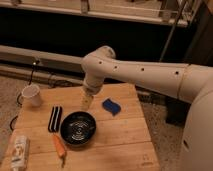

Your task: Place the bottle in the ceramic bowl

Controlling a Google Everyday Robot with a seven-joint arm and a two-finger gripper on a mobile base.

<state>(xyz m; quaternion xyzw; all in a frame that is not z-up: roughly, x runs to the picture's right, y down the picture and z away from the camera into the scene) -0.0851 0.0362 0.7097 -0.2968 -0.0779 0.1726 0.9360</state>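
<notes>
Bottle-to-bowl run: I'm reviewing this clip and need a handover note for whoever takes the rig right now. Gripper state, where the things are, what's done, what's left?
Gripper: open, empty, hanging over the table's middle, just behind the ceramic bowl.
Bottle: lying flat at the front left corner of the table, untouched, well away from the gripper.
Ceramic bowl: centre of the table, nothing in it; an orange carrot-shaped item lies by its left front.
Done: nothing yet.
Left: reach to the bottle, grasp it, carry it over and set it in the bowl.
</notes>
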